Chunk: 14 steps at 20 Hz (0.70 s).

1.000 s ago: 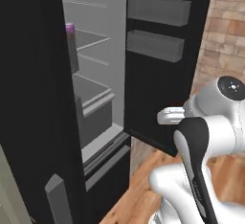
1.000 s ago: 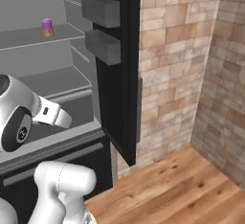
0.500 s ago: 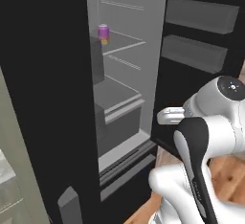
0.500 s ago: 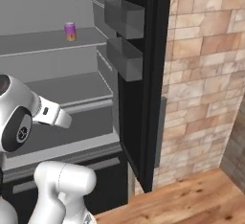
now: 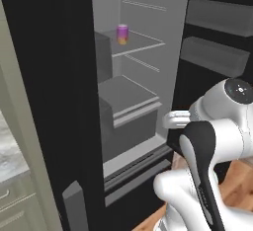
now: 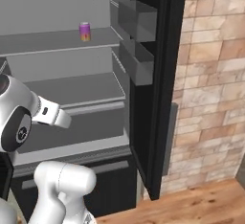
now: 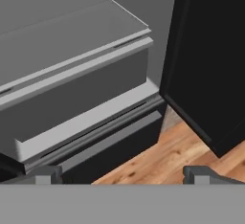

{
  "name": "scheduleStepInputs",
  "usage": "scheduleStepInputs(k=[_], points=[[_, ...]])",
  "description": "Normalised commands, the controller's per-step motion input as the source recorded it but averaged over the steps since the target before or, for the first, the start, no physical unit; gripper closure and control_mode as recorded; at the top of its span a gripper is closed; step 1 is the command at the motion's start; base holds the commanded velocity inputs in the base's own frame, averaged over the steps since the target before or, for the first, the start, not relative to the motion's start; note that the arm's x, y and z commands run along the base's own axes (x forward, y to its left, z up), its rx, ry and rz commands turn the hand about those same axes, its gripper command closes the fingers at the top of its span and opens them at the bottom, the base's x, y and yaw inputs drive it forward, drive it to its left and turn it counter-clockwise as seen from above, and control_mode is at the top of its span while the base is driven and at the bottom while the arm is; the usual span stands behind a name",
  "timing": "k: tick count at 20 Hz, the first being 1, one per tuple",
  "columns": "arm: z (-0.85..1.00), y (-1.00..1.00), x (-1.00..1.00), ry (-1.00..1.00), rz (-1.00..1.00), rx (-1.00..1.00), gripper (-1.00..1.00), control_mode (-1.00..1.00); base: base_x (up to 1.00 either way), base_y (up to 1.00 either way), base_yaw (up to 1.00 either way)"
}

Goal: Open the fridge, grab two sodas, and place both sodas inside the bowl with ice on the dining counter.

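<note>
Inside the open fridge (image 5: 133,101), purple-orange soda (image 5: 122,34) upright on an upper shelf (image 6: 57,41) at 11 o'clock, tool (image 7: 122,174) spread wide, empty, facing the lower drawer (image 7: 119,146).

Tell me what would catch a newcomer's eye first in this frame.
Probably the open fridge, its grey shelves almost bare, with its right door swung out toward a brick wall. The one spot of colour is a purple-to-orange soda can standing alone on an upper shelf. In the hand view the open pincer looks down at the fridge's lower drawer and the wood floor, holding nothing.
</note>
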Motion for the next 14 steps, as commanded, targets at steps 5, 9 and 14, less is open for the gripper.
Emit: scheduleStepInputs(k=[5,9,14], points=[[0.0,0.0,0.0,0.0,0.0,0.0,-1.0,1.0,0.12,-0.23,0.21],[0.0,0.0,0.0,0.0,0.0,0.0,-1.0,1.0,0.09,-0.31,0.18],[0.0,0.0,0.0,0.0,0.0,0.0,-1.0,1.0,0.44,-0.23,0.16]])
